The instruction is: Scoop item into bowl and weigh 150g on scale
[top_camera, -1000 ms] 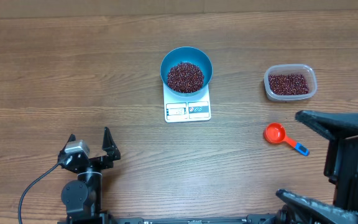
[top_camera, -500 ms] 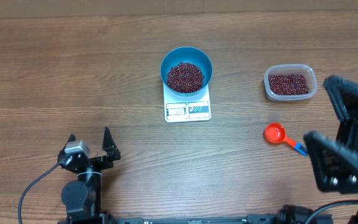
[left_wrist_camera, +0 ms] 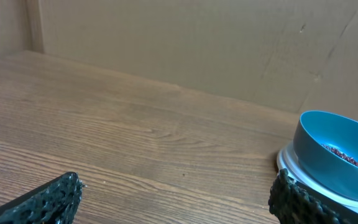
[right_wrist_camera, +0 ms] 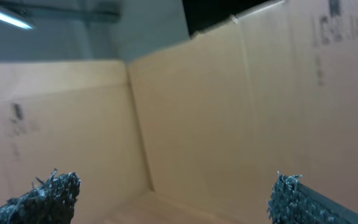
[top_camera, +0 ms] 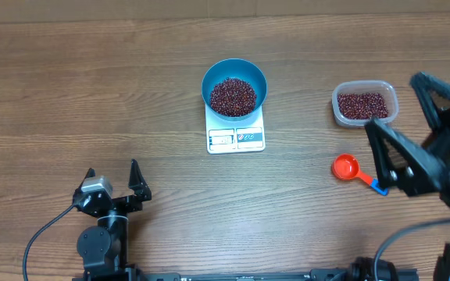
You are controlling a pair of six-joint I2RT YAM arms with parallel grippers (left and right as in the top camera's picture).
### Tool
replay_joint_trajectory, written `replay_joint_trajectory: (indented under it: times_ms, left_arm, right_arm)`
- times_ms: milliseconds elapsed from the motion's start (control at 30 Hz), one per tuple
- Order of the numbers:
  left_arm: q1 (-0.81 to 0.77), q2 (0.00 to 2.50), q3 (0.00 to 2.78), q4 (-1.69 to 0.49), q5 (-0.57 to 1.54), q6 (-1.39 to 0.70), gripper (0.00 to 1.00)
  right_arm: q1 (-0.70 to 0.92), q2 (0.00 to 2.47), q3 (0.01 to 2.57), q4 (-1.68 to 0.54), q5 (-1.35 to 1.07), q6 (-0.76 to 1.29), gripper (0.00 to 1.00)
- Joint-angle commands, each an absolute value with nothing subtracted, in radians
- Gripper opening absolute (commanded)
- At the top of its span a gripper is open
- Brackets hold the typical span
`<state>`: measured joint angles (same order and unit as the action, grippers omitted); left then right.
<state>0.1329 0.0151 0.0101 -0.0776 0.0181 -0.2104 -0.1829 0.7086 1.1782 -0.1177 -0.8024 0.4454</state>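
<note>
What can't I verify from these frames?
Scale reading: overhead, digits too small.
Scoop handle: overhead, partly covered by the right hand.
Scale body: left wrist, mostly hidden under the bowl.
Task things: right wrist, none in frame; only blurred cardboard.

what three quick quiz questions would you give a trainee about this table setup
1. True or false: the blue bowl stands on the scale.
2. Where does the orange scoop lie? A: in the bowl. B: on the table, to the right of the scale. C: on the scale.
3. Besides the bowl, which container holds beans?

Key: 1 true. 2 B. 3 the clear tub.
</note>
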Motion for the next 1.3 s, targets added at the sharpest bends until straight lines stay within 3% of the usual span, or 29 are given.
replay_joint_trajectory:
  times_ms: [0, 233, 433, 633, 1000, 1267]
  left_arm:
    - [0.136, 0.006, 0.005, -0.077, 0.025, -0.206, 1.00]
    - [0.136, 0.006, 0.005, -0.077, 0.025, -0.206, 1.00]
    - [0.136, 0.006, 0.005, -0.077, 0.025, -0.206, 1.00]
    - [0.136, 0.006, 0.005, -0.077, 0.025, -0.206, 1.00]
    - [0.136, 0.006, 0.005, -0.077, 0.025, -0.206, 1.00]
    - [0.136, 0.006, 0.005, -0.077, 0.025, -0.206, 1.00]
  right_arm:
    - [-0.186, 0.786, 1.185, -0.170, -0.785, 0.279, 1.00]
    - [-0.186, 0.916, 1.184, -0.250, -0.774, 0.206, 1.00]
    - [-0.174, 0.903, 1.184, -0.388, -0.605, 0.181, 1.00]
    - [-0.139, 0.796, 1.129, -0.492, -0.558, -0.093, 1.00]
    - [-0.138, 0.532, 0.793, -0.343, -0.557, -0.342, 1.00]
    - [-0.126, 0.250, 0.441, -0.099, -0.482, -0.368, 1.00]
